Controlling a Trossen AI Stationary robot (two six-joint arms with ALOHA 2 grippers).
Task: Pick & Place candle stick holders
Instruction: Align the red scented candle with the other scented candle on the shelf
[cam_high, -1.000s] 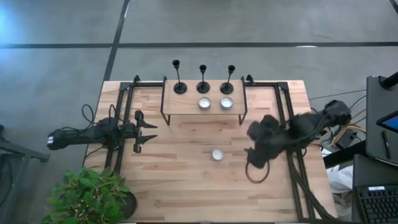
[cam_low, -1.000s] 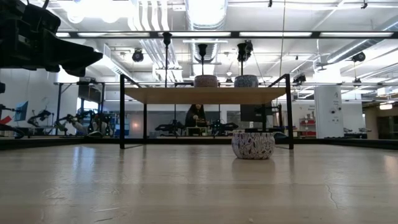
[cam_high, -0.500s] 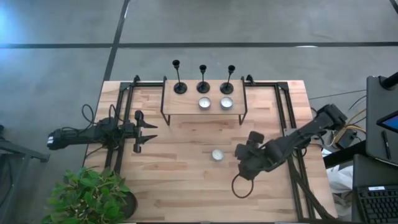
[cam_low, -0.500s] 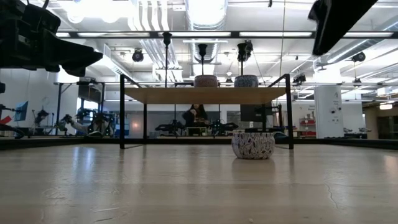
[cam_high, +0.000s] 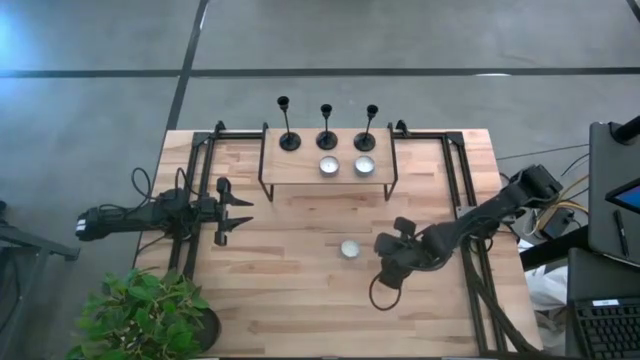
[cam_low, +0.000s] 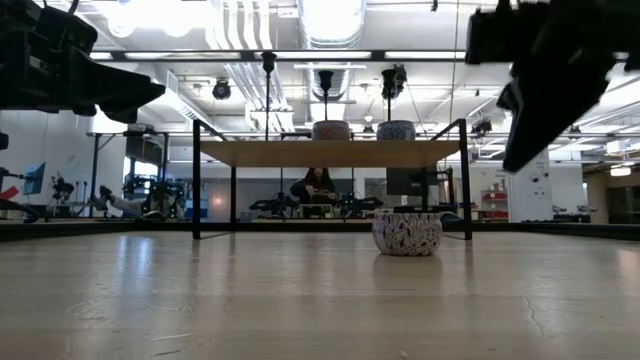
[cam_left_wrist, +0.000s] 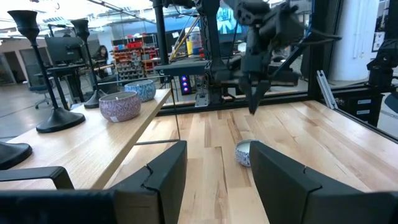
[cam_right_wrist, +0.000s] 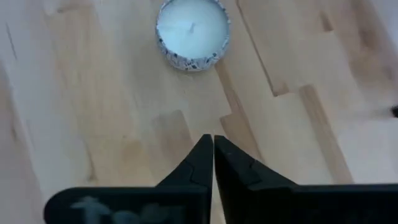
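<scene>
So the three candle stick holders (cam_high: 326, 128) are lined up in a row along the back edge of the little raised shelf (cam_high: 290, 174) at the far side of the desk (cam_high: 290, 290), all standing upright, stems pointing straight up. None of them has been touched as far as I can judge from how they sit. Just in front of them on the same shelf are two small candle tins (cam_high: 346, 166), and a third candle tin (cam_high: 349, 249) sits alone down on the desk.

The right end effector (cam_high: 384, 271) is hovering over the desk just beside that lone tin, fingers clenched together with nothing between them; the right wrist view shows the two tips pressed shut over bare wood with the tin a bit ahead. The left end effector (cam_high: 243, 213) is parked off at the left side, partly released, holding nothing.

The bit that matters for the next move: the holders are well apart from both arms, up on the shelf toward the far edge. From the right end effector they lie away across the desk and higher up. My guess is the rightmost holder is the natural first pick for the right arm, and it'd need to open up and come in sideways at the thin vertical stem.
</scene>
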